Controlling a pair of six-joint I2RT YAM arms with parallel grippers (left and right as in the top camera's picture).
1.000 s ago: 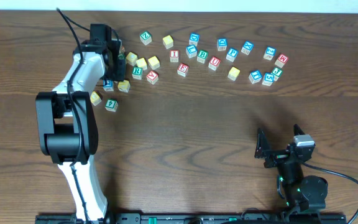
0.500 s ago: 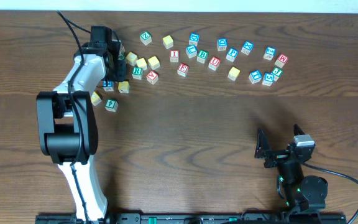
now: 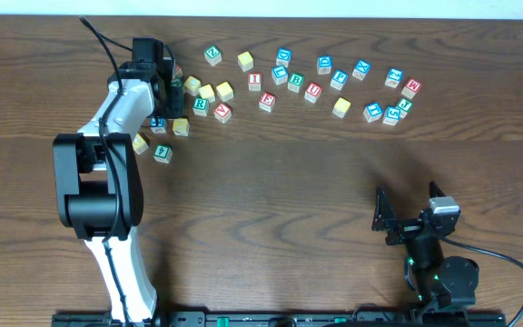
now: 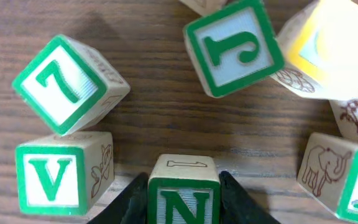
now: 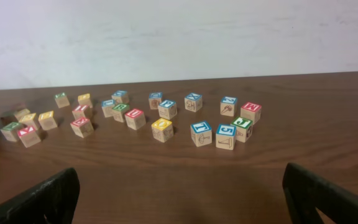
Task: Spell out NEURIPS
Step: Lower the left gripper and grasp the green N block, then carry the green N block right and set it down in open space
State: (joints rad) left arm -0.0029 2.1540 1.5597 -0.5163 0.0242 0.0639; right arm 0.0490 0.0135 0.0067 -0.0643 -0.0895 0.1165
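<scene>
Left gripper (image 4: 183, 210) is clamped on the green N cube (image 4: 183, 186), one finger flat against each side of it, at the left end of the scatter of cubes on the table (image 3: 271, 200). In the left wrist view, a green V cube (image 4: 55, 177) sits just left of the N cube, a green 7 cube (image 4: 67, 84) beyond that, and a green J cube (image 4: 234, 46) ahead and apart. Right gripper (image 5: 179, 202) is well away from the N cube, jaws spread wide.

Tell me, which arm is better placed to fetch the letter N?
Left. The left tool grips the green N cube on both sides; the right tool hangs open, far from the cubes.
</scene>
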